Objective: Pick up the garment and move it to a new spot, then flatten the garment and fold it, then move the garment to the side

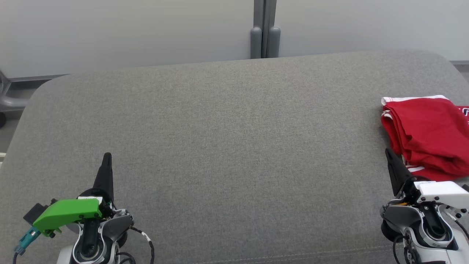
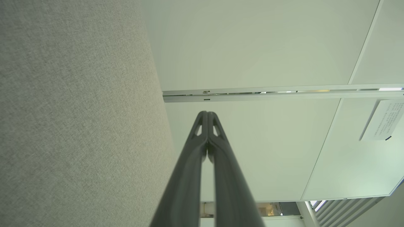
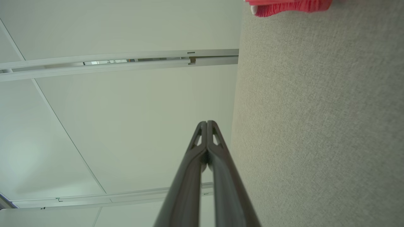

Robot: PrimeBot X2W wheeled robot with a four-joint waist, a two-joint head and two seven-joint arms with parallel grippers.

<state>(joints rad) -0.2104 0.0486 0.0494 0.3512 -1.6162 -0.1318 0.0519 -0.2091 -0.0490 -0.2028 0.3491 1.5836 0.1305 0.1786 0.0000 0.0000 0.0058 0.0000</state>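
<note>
The garment (image 1: 427, 135) is red with white trim and lies folded in a loose bundle at the right edge of the grey fabric surface (image 1: 234, 146); part of it runs off the head view. A strip of the garment (image 3: 288, 7) shows at the top of the right wrist view. My right gripper (image 1: 388, 153) is shut and holds nothing, its tip just left of the bundle's near corner. At the lower left, far from the cloth, my left gripper (image 1: 107, 157) is shut too and empty. Both wrist views show the fingers pressed together: left gripper (image 2: 207, 114), right gripper (image 3: 206, 123).
Pale wall panels (image 1: 124, 33) rise behind the surface, with a grey post (image 1: 264, 29) at the middle of the back edge. Part of a grey chair base (image 1: 9, 97) shows at the far left.
</note>
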